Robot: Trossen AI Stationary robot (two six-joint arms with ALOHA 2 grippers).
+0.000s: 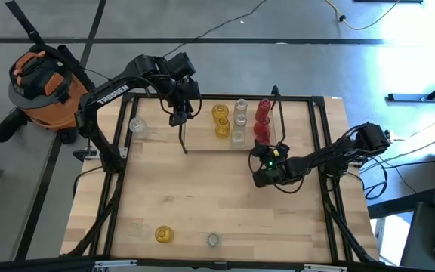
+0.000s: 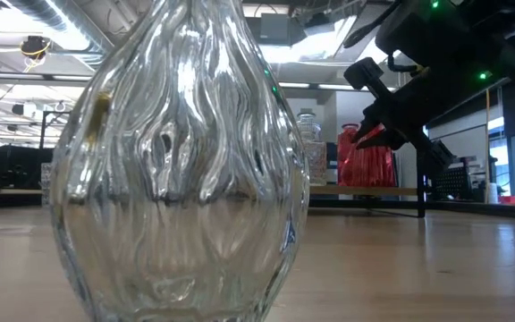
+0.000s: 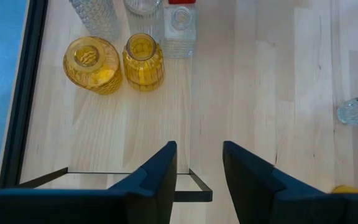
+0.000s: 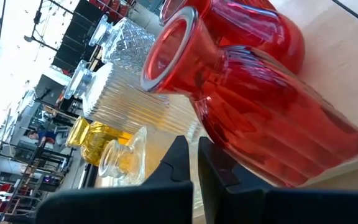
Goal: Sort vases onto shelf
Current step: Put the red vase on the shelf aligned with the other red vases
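Note:
The shelf, a light-wood board in a black wire frame, stands at the table's far middle. On it stand two yellow vases, clear vases and red vases, all upright on their bases. My left gripper hovers open above the shelf's left end, near the yellow vases. My right gripper is shut, just on the near side of the red vases, touching nothing I can see. In the low view it shows in front of a red vase.
Loose vases stand on the table: a clear one left of the shelf, a yellow one and a clear one by the near edge. A big clear vase fills the low view. Black rails border the table.

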